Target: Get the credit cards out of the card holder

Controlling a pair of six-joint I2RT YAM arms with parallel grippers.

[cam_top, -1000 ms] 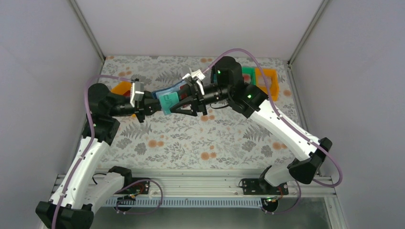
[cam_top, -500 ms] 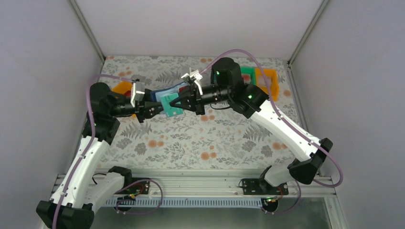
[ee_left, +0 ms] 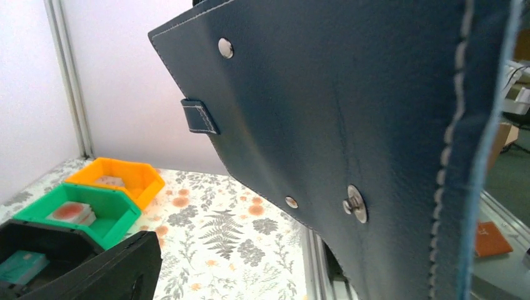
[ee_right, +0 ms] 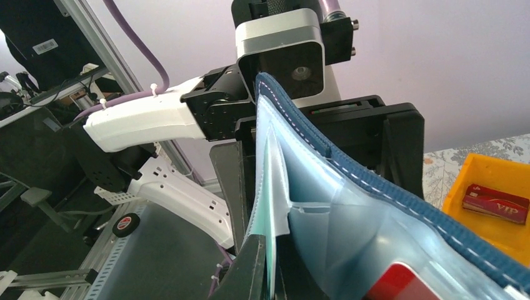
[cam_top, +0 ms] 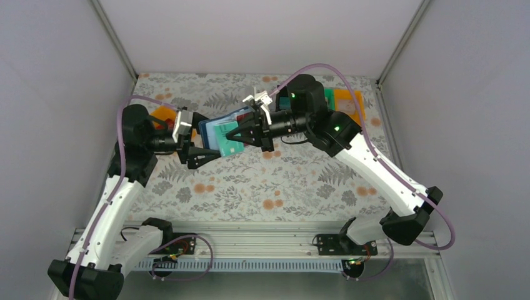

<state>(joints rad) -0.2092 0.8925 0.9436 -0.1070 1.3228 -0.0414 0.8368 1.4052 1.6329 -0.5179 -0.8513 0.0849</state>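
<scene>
My left claw (cam_top: 201, 155) had let go since a second before: its jaws stood wide, just below and left of the one card holder (cam_top: 215, 127). My right claw (cam_top: 242, 134) was clamped on one teal card (cam_top: 229, 140). One red card (ee_right: 400, 282) sat in a slot. The card holder hung mid-frame, its long axis running lower left to upper right.

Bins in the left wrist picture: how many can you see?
3: an orange bin farthest back, a green bin just nearer, a black bin in the bottom-left corner. The card holder may hide others.
</scene>
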